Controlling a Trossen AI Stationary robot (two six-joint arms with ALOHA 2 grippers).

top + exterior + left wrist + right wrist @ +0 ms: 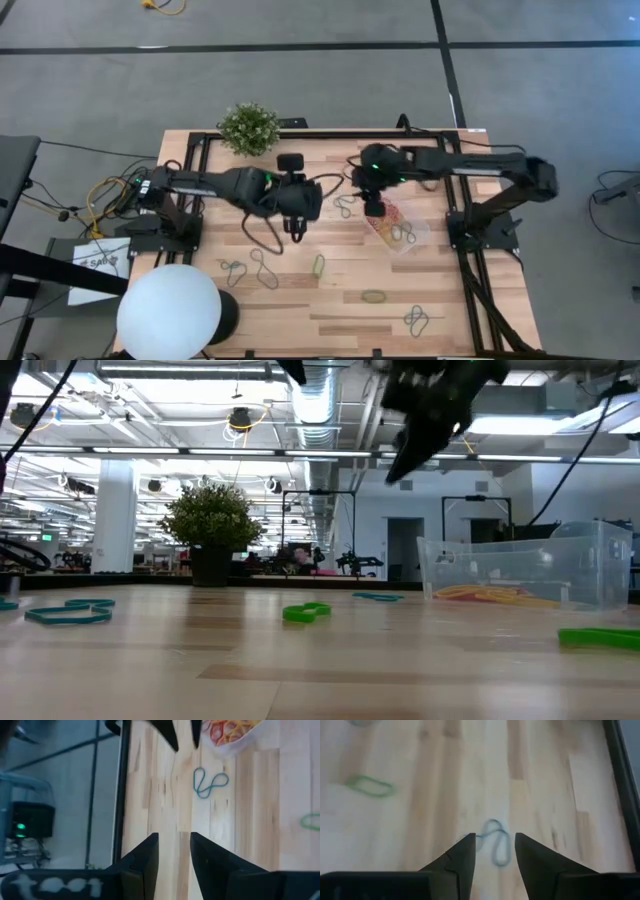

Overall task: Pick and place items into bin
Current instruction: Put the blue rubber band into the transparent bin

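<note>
Overhead, the right gripper (pixel 373 208) hangs above the table beside the far-left corner of the clear bin (pixel 418 238), its fingers parted with nothing between them. Its wrist view shows a blue rubber band (pixel 496 845) lying in a twisted loop on the wood directly below the gap. The bin sits toward the right side of the table and holds a small heap of red, yellow and orange bands (pixel 398 226). The left gripper (pixel 296 232) waits near the table's middle, raised, fingers slightly apart and empty. Loose bands lie elsewhere: a green band (pixel 319 265) and an olive band (pixel 374 296) near the centre, teal bands (pixel 250 270) on the left, and a tangled pair (pixel 416 320) toward the front edge. A potted plant (pixel 249 128) stands at the rear edge.
</note>
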